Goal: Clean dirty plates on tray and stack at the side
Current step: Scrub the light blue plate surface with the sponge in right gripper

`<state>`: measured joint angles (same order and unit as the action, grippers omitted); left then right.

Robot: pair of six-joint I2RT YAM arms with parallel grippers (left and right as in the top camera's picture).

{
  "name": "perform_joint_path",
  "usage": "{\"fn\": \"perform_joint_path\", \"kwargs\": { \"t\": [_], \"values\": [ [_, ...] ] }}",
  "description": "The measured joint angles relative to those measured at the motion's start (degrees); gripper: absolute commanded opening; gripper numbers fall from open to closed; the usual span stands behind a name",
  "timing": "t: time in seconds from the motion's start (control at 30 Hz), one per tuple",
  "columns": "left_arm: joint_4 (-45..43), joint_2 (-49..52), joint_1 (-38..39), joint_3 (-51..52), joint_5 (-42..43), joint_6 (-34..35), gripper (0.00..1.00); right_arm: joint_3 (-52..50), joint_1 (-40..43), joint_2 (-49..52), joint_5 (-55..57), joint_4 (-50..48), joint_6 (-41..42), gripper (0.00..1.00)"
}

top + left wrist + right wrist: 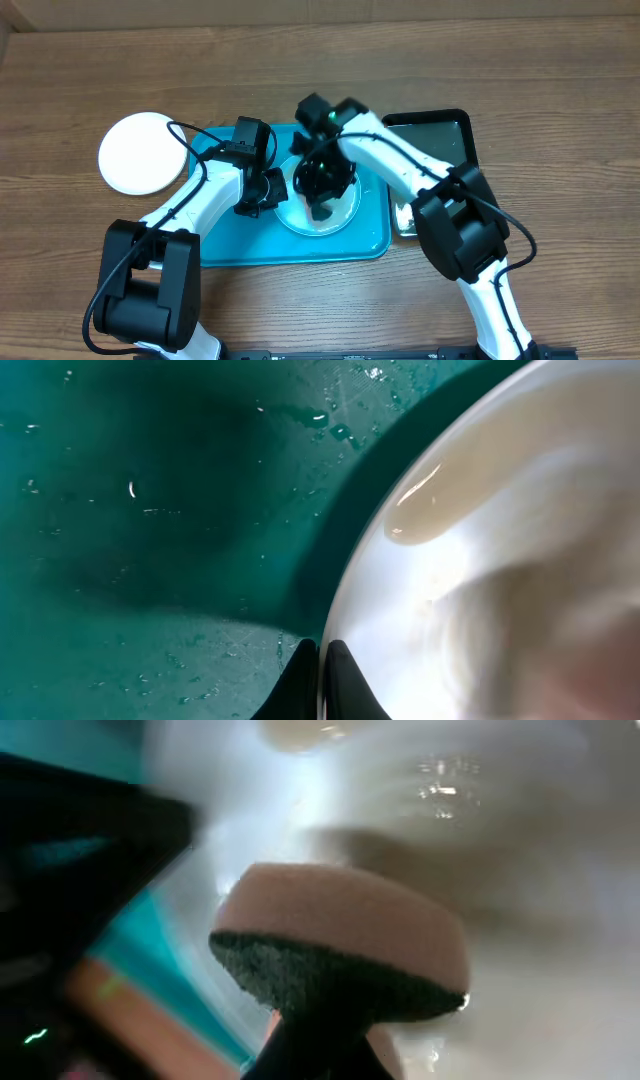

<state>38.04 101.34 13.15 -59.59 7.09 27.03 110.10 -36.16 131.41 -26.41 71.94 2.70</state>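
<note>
1. The left fingers (pixel 298 690) are almost closed, pinching the thin rim of the white plate (pixel 500 560) at its left edge.
2. The right fingers (pixel 315 1040) clamp a sponge (pixel 345 935). It is rounded pink foam over a dark, coarse scouring layer, and it is held over the plate's glossy inside; the blur hides whether they touch.
3. The plate lies mid-tray, the only one there. The tray (pixel 260 240) is smooth teal plastic, beaded with water drops.
4. A white plate (pixel 143 153) sits on the wood-grain counter (pixel 560 80), just left of the tray.
5. A black basin (pixel 440 135) stands against the tray's right side.
</note>
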Motion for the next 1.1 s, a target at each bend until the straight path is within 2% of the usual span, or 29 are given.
{"fn": "perform_joint_path", "kwargs": {
  "t": [0.13, 0.3, 0.47, 0.63, 0.8, 1.1],
  "values": [
    [0.00, 0.00, 0.00, 0.00, 0.15, 0.00, 0.04, 6.16, 3.15, -0.90, -2.34, 4.39, -1.51, 0.04],
    [0.00, 0.00, 0.00, 0.00, 0.22, 0.00, 0.04, 7.02, 5.79, -3.63, -1.40, 8.26, -2.25, 0.04],
    [0.00, 0.00, 0.00, 0.00, 0.22, 0.00, 0.04, 6.43, 6.12, -3.85, 1.42, 7.82, -2.51, 0.04],
    [-0.02, 0.00, 0.02, 0.00, 0.22, 0.00, 0.04, 2.51, 5.84, -3.85, 6.73, 3.61, -0.90, 0.04],
    [-0.04, 0.00, 0.02, 0.00, 0.22, 0.00, 0.04, -6.10, 5.75, -3.85, 10.08, -4.74, 2.29, 0.04],
    [0.09, 0.00, 0.00, 0.00, 0.13, 0.00, 0.04, -16.92, 5.29, -4.98, 3.63, -16.57, 4.61, 0.04]
  ]
}}
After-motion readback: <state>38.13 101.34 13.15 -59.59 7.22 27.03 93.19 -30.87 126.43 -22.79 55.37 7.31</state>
